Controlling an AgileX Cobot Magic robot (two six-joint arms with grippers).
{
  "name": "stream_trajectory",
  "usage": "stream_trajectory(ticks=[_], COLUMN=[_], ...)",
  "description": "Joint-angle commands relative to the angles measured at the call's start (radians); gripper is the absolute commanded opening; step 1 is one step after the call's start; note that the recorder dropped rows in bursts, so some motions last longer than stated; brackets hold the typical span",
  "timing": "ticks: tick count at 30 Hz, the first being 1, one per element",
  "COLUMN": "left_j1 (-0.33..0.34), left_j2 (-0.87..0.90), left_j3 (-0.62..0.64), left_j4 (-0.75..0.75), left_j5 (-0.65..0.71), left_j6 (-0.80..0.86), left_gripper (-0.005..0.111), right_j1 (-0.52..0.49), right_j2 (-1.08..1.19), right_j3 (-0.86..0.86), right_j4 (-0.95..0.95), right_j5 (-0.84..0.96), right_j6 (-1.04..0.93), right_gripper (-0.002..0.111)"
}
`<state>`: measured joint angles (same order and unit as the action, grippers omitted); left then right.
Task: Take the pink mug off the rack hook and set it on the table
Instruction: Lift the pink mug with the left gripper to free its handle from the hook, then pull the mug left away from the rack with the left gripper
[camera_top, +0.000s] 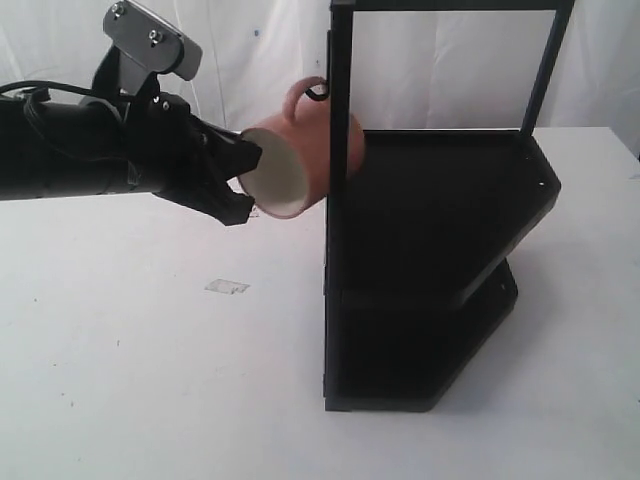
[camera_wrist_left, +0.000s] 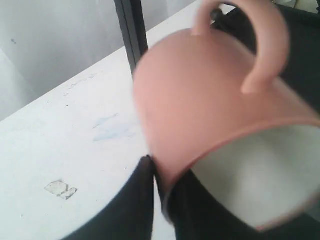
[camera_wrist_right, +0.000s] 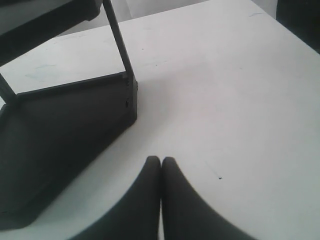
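The pink mug (camera_top: 310, 150) (camera_wrist_left: 200, 100) hangs tilted, its cream mouth turned down and to the left. Its loop handle is still around the rack hook (camera_top: 317, 93) on the front post of the black rack (camera_top: 440, 220). My left gripper (camera_top: 245, 185) (camera_wrist_left: 162, 185) is shut on the mug's rim, with one finger outside the wall and one inside. My right gripper (camera_wrist_right: 160, 162) is shut on nothing, its tips pressed together well above the table (camera_wrist_right: 225, 100) beside a corner of the rack (camera_wrist_right: 65, 125). The exterior view does not show it.
A scrap of tape (camera_top: 226, 287) (camera_wrist_left: 60, 188) lies on the white table (camera_top: 150, 350), below and to the left of the mug. The rack's two dark shelves fill the centre right. A white backdrop hangs behind.
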<state>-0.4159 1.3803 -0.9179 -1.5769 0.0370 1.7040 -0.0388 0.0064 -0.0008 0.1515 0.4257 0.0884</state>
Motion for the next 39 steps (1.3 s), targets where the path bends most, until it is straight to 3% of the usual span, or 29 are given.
stream_trajectory(ticks=[1, 23, 32, 39], left_j1=[-0.006, -0.006, -0.006, -0.006], left_j2=[-0.002, -0.044, -0.124, -0.143], left_j3=[-0.002, -0.002, -0.002, 0.0], left_j4=[-0.019, -0.019, -0.019, -0.034], left_j5=[0.035, -0.026, -0.201, -0.264], left_j6=[-0.009, -0.01, 0.003, 0.045], left_gripper=[0.0, 0.0, 0.0, 0.0], right_j1=[-0.002, -0.002, -0.002, -0.002], right_j2=[-0.006, -0.006, -0.006, -0.006], right_j3=[0.001, 0.001, 0.001, 0.001], right_j4=[-0.01, -0.01, -0.01, -0.01], right_j5=[-0.005, -0.005, -0.005, -0.005], right_j6=[-0.002, -0.002, -0.002, -0.002], right_gripper=[0.0, 0.0, 0.0, 0.0])
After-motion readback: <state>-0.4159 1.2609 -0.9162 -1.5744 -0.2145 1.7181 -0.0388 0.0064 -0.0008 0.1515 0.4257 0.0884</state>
